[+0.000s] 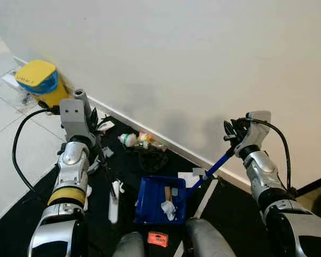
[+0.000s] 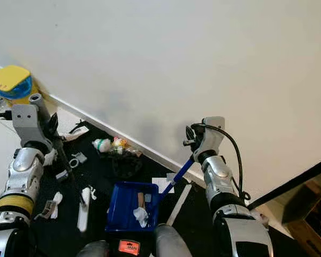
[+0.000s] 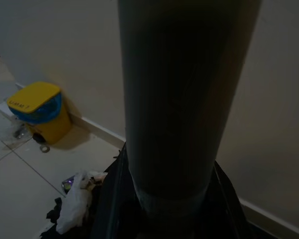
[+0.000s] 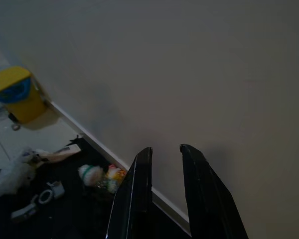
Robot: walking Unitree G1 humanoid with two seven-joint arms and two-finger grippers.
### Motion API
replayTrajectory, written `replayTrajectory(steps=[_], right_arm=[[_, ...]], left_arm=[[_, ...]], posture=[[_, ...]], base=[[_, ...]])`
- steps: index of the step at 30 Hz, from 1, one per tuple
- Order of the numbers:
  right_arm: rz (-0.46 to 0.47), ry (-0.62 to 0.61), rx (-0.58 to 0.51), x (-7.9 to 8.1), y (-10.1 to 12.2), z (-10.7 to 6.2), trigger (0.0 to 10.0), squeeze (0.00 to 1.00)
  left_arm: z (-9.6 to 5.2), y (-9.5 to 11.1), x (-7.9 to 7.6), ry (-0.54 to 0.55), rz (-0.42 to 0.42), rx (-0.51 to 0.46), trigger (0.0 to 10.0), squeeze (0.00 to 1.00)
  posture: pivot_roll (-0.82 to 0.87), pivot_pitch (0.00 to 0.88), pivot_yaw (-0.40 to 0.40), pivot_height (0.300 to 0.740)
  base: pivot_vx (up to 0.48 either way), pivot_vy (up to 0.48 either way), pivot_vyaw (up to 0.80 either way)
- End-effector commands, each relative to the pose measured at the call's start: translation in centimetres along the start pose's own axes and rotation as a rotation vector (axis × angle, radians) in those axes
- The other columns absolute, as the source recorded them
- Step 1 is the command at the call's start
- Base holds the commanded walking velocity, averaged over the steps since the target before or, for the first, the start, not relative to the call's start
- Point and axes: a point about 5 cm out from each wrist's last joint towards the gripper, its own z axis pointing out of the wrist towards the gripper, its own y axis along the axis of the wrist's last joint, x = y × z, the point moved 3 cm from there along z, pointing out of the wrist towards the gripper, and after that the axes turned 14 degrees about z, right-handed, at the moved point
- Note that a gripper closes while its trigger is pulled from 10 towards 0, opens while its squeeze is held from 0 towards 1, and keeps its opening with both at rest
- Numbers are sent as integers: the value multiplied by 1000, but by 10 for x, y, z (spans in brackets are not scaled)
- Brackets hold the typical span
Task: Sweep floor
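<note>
From head height we are looking steeply down at a black floor mat [image 1: 123, 176] along a white wall [image 1: 203, 64]. Both wrist cameras are facing that wall closely, sharing the yellow, blue-banded plastic bin [image 3: 37, 107] with the head views.

In the two head views we see even, bright, diffuse light on the white wall [image 1: 192, 59], with a soft grey shadow low on it above the skirting. The pale floor tiles [image 1: 5, 134] look slightly washed out; the black mat [image 1: 123, 176] stays deep and holds little detail. Both head views are sharp. The wrist views are much dimmer and greyer. In the left wrist view a dark pole [image 3: 182, 99] stands close, underexposed and out of focus.
</note>
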Motion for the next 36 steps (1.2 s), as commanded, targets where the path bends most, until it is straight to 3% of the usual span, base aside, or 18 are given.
replayTrajectory(steps=[1, 11, 12, 14, 15, 19, 20, 23, 28, 30, 31, 32, 33, 35, 36], right_arm=[[27, -5, -33, 0, 4, 0, 10000, 0], [54, 8, -11, 15, -3, 7, 10000, 0], [69, 9, -8, 17, -3, 9, 10000, 75], [81, 11, -7, 19, -3, 10, 10000, 75], [102, 40, -7, 26, -2, 14, 10000, 1000], [112, 63, -11, 32, -1, 16, 10000, 1000], [127, 96, -21, 40, 1, 19, 10000, 1000], [206, 187, -115, 63, 24, 32, 10000, 1000], [226, 221, -175, 70, 42, 38, 10000, 1000], [229, 250, -246, 75, 65, 44, 10000, 1000], [229, 250, -246, 75, 65, 44, 10000, 1000], [204, 230, -327, 71, 93, 49, 10000, 1000], [179, 195, -350, 65, 102, 50, 10000, 1000], [162, 171, -361, 62, 107, 51, 10000, 1000], [132, 123, -368, 52, 113, 51, 10000, 1000]], left_arm=[[0, 8, 7, 38, 11, -44, 10000, 0], [1, 10, 10, 67, 9, -46, 10000, 0], [1, 11, 12, 70, 13, -47, 10000, 0], [1, 11, 13, 71, 16, -47, 10000, 0], [1, 11, 14, 76, 17, -47, 10000, 0], [1, 11, 15, 78, 18, -49, 10000, 0], [0, 11, 17, 84, 20, -49, 10000, 0], [0, 10, 22, 102, 32, -42, 10000, 0], [0, 9, 22, 99, 35, -36, 10000, 0], [0, 8, 22, 92, 44, -31, 10000, 0], [0, 8, 22, 92, 44, -31, 10000, 0], [1, 8, 22, 90, 46, -30, 10000, 0], [1, 8, 22, 90, 47, -29, 10000, 0], [1, 8, 22, 90, 47, -29, 10000, 0], [1, 8, 22, 89, 46, -28, 10000, 0]], posture=[[62, 0, -40, 740], [74, 0, -43, 740], [74, 0, -42, 740], [73, 0, -42, 740], [74, 0, -41, 740], [75, 0, -40, 740], [75, 0, -36, 740], [71, 0, -26, 740], [65, 1, -20, 740], [63, 3, -19, 740], [63, 3, -19, 740], [64, 2, -19, 740], [63, 3, -19, 740], [63, 4, -20, 740], [63, 8, -19, 740]], base=[[0, 0, 0], [0, 0, 0], [0, 0, 0], [0, 0, 0], [0, 0, 0], [0, 0, 0], [0, 0, 0], [0, 0, 0], [0, 0, 0], [0, 0, 0], [0, 0, 0], [0, 0, 0], [0, 0, 0], [0, 0, 0], [0, 0, 0]])
